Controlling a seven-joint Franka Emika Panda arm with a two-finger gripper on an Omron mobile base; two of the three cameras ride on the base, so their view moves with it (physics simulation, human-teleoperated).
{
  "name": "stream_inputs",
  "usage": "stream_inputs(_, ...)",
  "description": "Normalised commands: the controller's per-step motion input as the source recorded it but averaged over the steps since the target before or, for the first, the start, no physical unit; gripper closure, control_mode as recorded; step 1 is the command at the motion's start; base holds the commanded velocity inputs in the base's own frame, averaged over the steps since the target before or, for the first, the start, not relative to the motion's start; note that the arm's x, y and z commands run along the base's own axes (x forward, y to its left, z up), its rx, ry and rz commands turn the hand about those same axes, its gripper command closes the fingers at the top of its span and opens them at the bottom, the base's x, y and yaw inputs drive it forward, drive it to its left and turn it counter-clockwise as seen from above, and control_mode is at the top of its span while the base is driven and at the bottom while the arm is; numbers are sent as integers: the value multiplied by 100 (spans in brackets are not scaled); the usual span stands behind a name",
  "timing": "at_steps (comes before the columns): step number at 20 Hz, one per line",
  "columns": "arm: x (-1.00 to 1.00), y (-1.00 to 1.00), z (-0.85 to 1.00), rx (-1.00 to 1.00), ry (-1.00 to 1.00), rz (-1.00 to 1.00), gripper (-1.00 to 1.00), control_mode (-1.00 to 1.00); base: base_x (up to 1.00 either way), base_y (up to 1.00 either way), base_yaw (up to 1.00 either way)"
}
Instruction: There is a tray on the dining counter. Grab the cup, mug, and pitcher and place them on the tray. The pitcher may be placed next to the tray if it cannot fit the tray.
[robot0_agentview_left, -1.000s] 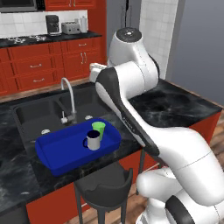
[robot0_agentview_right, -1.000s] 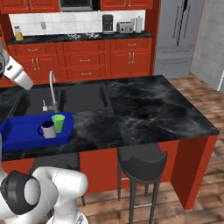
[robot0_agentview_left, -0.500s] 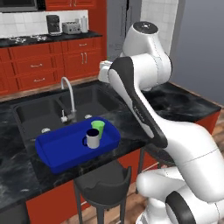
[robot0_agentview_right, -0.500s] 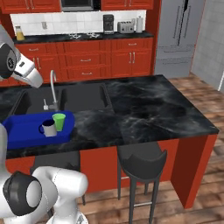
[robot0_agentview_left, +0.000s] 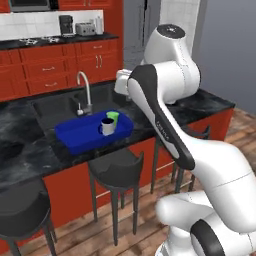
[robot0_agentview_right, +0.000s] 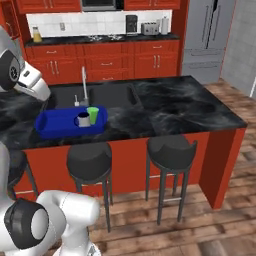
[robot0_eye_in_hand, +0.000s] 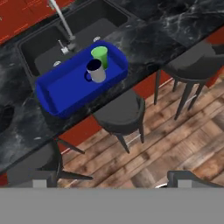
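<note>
The blue tray (robot0_agentview_left: 75, 136) (robot0_agentview_right: 52, 125) (robot0_eye_in_hand: 61, 89) lies on the dining counter (robot0_agentview_right: 170, 107) in front of the sink. Inside its right end the grey-white mug (robot0_agentview_left: 107, 127) (robot0_agentview_right: 83, 120) (robot0_eye_in_hand: 96, 71) stands upright, and the green cup (robot0_agentview_left: 113, 116) (robot0_agentview_right: 93, 113) (robot0_eye_in_hand: 100, 56) is just behind it. My gripper (robot0_agentview_right: 44, 94) (robot0_eye_in_hand: 111, 183) hangs open and empty, high above and well back from the counter's near edge. A small yellow vessel (robot0_agentview_right: 36, 34), which may be the pitcher, stands far back on the wall counter.
Dark bar stools (robot0_agentview_right: 89, 161) (robot0_agentview_right: 171, 148) (robot0_agentview_left: 116, 168) line the counter's near side over a wooden floor. The sink (robot0_agentview_right: 107, 95) and silver faucet (robot0_agentview_left: 85, 90) sit behind the tray. A coffee maker (robot0_agentview_right: 131, 23) and toaster (robot0_agentview_right: 149, 28) stand on the wall counter, and a grey fridge (robot0_agentview_right: 207, 35) stands at the right.
Both base views have pulled back from the counter, so stools and floor now show. The arm has hardly changed its pose. Cup and mug have stayed in the tray.
</note>
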Motion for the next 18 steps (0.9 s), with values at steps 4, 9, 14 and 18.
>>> stream_inputs(4,0,0,0,0,0,0,-100,100,-98,100,0)
stream_inputs(9,0,0,0,0,0,0,-100,100,-51,100,-1)
stream_inputs(14,0,0,0,0,0,0,-100,100,-32,100,-4)
stream_inputs(18,0,0,0,0,0,0,-100,100,-18,100,-5)
